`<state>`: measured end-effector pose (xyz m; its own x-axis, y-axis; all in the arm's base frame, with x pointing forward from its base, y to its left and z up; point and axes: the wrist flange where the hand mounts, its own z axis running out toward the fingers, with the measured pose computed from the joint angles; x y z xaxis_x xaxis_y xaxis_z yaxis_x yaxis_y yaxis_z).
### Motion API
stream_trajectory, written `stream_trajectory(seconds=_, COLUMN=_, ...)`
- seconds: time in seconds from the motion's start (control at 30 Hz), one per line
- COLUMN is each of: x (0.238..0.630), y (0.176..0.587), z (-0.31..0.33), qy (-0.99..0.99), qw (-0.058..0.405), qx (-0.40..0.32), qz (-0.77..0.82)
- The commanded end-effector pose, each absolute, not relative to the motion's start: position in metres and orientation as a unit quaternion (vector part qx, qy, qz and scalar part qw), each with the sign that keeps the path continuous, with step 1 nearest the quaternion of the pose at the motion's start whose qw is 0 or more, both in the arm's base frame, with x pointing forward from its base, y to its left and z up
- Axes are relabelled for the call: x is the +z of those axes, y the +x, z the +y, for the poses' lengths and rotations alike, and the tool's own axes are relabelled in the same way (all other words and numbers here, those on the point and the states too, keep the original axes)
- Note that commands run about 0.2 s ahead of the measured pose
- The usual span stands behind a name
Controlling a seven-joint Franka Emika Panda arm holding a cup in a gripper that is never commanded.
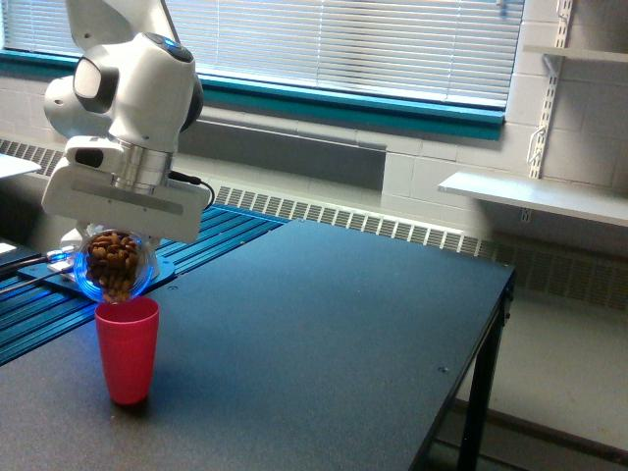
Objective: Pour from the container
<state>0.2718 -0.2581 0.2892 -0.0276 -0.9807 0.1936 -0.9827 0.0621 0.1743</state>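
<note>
Tabletop; container in gripper

- Cup: upright on the tabletop, near its edge at the exterior view's left.
- Container: tipped, directly above the cup, its lower edge just over the cup's rim; held under the end effector.
- Brown pieces: inside the container.
- Window blinds: behind the tabletop.
- Shelf: at the exterior view's right.
</note>
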Motion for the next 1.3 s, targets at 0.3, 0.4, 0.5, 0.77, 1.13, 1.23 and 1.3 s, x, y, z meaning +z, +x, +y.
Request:
stream_trajectory(seconds=0.3, x=0.286, y=0.282, z=-0.257, qy=0.686, qw=0.13, qx=-0.008, qz=-0.716)
stream_trajectory(seconds=0.4, x=0.285, y=0.286, z=-0.257, qy=0.686, qw=0.127, qx=-0.008, qz=-0.716)
stream_trajectory(seconds=0.5, x=0.283, y=0.288, z=-0.257, qy=0.687, qw=0.128, qx=-0.011, qz=-0.715)
stream_trajectory(seconds=0.77, x=0.279, y=0.295, z=-0.256, qy=0.691, qw=0.127, qx=-0.014, qz=-0.712)
stream_trajectory(seconds=1.13, x=0.275, y=0.299, z=-0.252, qy=0.692, qw=0.125, qx=-0.021, qz=-0.711)
stream_trajectory(seconds=1.23, x=0.274, y=0.298, z=-0.251, qy=0.691, qw=0.125, qx=-0.022, qz=-0.711)
stream_trajectory(seconds=1.3, x=0.274, y=0.298, z=-0.25, qy=0.69, qw=0.125, qx=-0.023, qz=-0.713)
